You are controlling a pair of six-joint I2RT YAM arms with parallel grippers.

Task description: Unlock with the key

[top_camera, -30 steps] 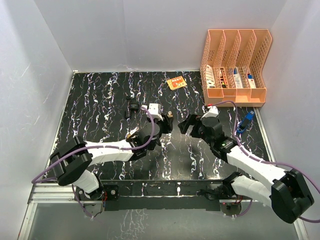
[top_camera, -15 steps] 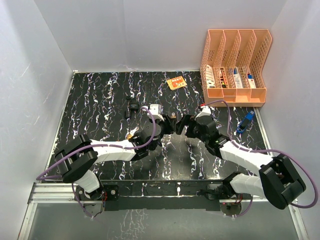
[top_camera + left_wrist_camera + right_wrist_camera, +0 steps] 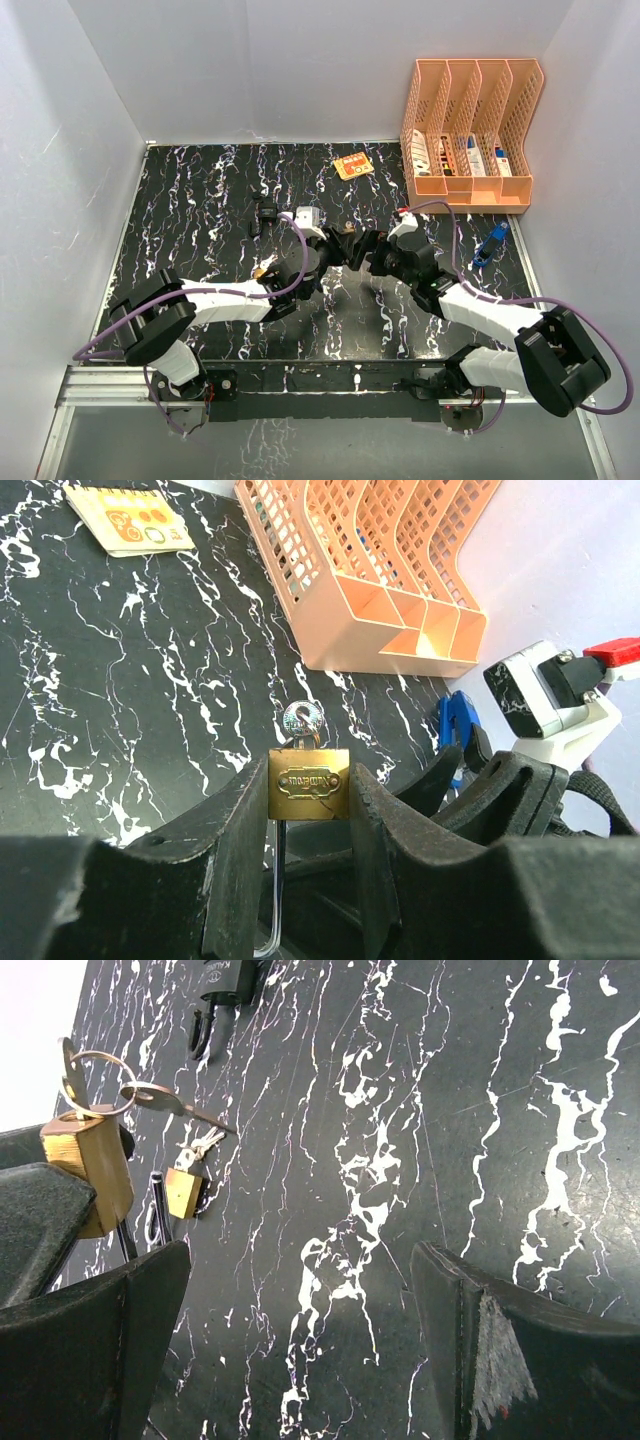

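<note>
My left gripper (image 3: 309, 815) is shut on a brass padlock (image 3: 309, 782), held off the table with its steel shackle hanging down between the fingers. A silver key (image 3: 300, 720) sits in the lock's upper end, with a ring and a second key (image 3: 180, 1108) hanging from it. In the top view the padlock (image 3: 347, 233) is at the table's middle, with my left gripper (image 3: 335, 248) just left of it. My right gripper (image 3: 370, 250) is open and empty, just right of the key. In the right wrist view (image 3: 300, 1290) the padlock (image 3: 88, 1165) is at the far left.
A second small brass padlock (image 3: 185, 1192) lies on the black marbled table (image 3: 200, 200), and a black object (image 3: 265, 215) lies behind it. An orange file rack (image 3: 470, 130) stands at the back right. An orange card (image 3: 352, 165) and a blue object (image 3: 490, 243) lie nearby.
My right gripper has moved left, close up to the padlock and key. My left gripper has shifted slightly right with the padlock still in it.
</note>
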